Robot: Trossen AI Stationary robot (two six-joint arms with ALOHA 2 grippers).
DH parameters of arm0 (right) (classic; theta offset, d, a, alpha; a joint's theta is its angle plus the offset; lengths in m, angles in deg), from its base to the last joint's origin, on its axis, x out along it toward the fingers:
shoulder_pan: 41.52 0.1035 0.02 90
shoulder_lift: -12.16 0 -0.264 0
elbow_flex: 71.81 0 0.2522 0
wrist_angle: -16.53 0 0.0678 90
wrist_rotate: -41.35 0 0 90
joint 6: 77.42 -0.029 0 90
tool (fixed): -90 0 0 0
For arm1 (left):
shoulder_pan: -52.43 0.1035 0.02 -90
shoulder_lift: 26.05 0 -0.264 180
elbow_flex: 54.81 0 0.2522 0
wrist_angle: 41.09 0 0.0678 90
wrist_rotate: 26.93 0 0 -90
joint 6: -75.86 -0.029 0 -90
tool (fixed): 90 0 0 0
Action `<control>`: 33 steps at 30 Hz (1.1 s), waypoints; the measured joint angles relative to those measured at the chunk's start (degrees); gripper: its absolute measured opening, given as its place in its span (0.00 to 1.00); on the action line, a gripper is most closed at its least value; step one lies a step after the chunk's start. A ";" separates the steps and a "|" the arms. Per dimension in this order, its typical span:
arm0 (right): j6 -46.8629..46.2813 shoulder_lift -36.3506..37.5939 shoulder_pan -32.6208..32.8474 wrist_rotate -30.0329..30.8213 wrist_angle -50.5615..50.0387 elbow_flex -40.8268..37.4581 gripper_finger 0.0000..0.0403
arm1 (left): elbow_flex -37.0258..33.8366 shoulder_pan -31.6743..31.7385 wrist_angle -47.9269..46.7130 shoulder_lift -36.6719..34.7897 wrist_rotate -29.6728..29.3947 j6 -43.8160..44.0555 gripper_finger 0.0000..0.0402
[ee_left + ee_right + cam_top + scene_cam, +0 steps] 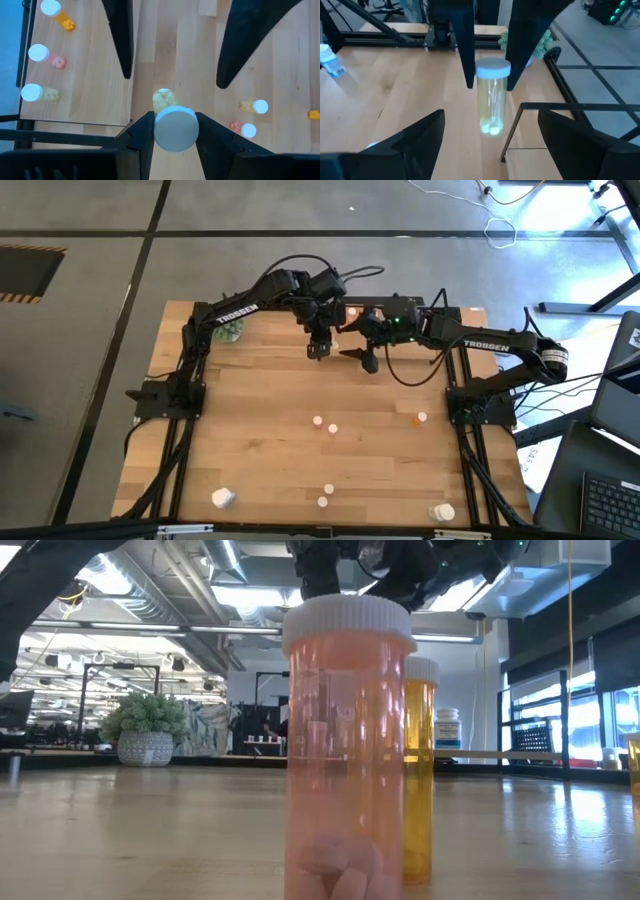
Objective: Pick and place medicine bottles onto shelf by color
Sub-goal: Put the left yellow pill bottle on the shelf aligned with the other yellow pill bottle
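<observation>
My left gripper is shut on a pale yellow medicine bottle with a white cap, next to the shelf. My right gripper is open and empty, its fingers pointing at that bottle from close by without touching it; the bottle shows ahead of them in the right wrist view. Three white-capped bottles stand on the shelf board: orange, pink and yellowish. In the low view a pink bottle and an orange bottle stand on the table and hide the held one. My left gripper pinches the bottle's white cap between its two fingers, one on each side. The fingers come from above, pointing down. The bottle hangs upright below them, pills at its bottom, which seems to be well above the tabletop.
Several small bottles stand on the near half of the table, with larger white ones at the near corners. A green plant ball sits at the far left. The shelf's black wire frame is close to the held bottle.
</observation>
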 joint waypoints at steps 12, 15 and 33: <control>-0.77 -0.04 0.04 0.20 1.70 0.00 0.80 | 0.00 -0.20 1.86 0.02 0.02 0.00 0.30; -0.76 -0.14 0.04 0.55 1.40 0.00 0.80 | 0.00 -0.20 2.05 0.04 0.02 0.00 0.30; -1.62 -3.48 0.07 0.01 4.15 0.00 0.80 | 0.00 -0.35 3.76 0.04 0.05 0.04 0.30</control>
